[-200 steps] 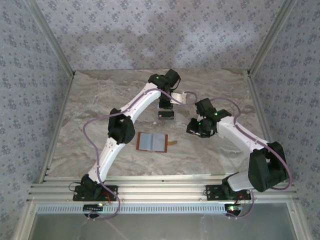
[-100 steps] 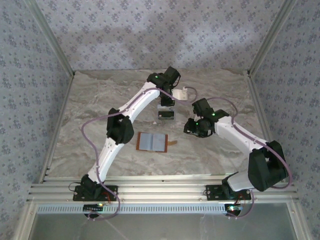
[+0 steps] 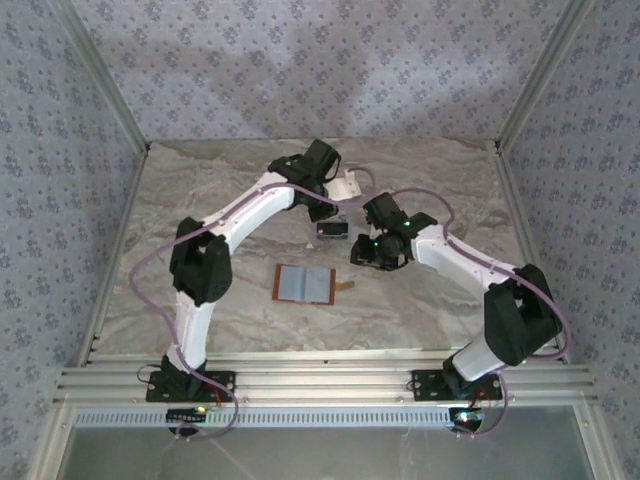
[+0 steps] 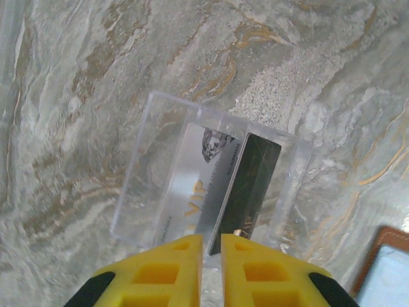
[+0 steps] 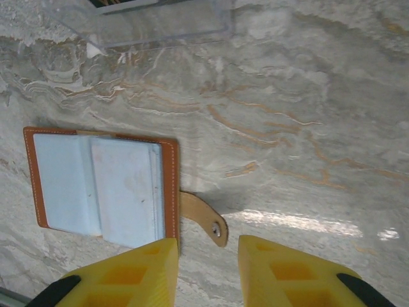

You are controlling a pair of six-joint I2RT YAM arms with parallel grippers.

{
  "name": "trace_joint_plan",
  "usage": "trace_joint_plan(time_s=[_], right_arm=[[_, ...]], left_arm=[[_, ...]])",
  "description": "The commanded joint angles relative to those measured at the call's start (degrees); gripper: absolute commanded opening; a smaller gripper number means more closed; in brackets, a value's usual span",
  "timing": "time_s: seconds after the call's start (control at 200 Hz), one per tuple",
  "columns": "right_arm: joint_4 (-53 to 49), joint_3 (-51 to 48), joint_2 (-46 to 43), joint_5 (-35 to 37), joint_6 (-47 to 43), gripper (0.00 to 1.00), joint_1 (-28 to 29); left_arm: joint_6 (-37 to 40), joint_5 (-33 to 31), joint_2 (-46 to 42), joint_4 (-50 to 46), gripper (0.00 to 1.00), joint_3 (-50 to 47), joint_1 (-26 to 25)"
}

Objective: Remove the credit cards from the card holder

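Above the clear tray (image 4: 211, 179), the left hand (image 4: 211, 256) has drawn back, nearly pressed together, gripping nothing.

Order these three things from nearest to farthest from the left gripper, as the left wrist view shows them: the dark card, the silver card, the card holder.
From the left gripper:
1. Dark card, just ahead of the fingertips, on the right side of the clear tray.
2. Silver card, beside it on the left, almost as near.
3. Card holder, off at the lower right edge, on the table.

Two white arms with black joints, a lilac cable looped along each, small green lights, and chunky yellow fingers (image 4: 185, 272).
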Motion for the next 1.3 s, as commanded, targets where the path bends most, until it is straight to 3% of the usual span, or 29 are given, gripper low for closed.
trace_joint_plan(time_s=[0.0, 0.19, 0.375, 0.66, 0.814, 0.999, 1.139, 1.299], right_arm=[[0.2, 2.0, 2.0, -0.7, 0.7, 0.32, 1.6], [0.7, 2.6, 5.2, -1.5, 1.2, 0.32, 3.7], [0.7, 2.8, 7.8, -2.2, 1.5, 0.32, 5.5], [3.3, 2.5, 10.9, -3.3, 2.2, 0.32, 7.0], [3.7, 2.0, 12.2, -3.2, 2.1, 0.32, 7.3], [3.5, 1.8, 13.5, -1.6, 1.4, 0.32, 7.1], [3.8, 1.0, 14.4, -1.4, 1.2, 0.31, 6.6], [4.5, 0.0, 15.3, -1.6, 1.1, 0.31, 6.2]], left_arm=[[-10.2, 1.6, -7.3, 9.0, 0.15, -7.0, 1.8], [-21.8, 1.9, -18.4, 18.1, 0.12, -22.2, 3.1], [-34.5, 0.1, -26.6, 23.0, 0.18, -33.6, 5.1], [-53.7, 1.8, -32.1, 22.7, 0.21, -42.2, 7.1], [-64.2, -2.7, -33.0, 21.5, 0.21, -44.2, 7.1], [-68.2, 0.8, -32.6, 22.3, 0.25, -45.0, 5.9], [-70.1, 5.2, -29.0, 16.4, 0.24, -40.8, 4.4], [-70.9, 5.4, -26.9, 15.2, 0.23, -41.0, 0.4]])
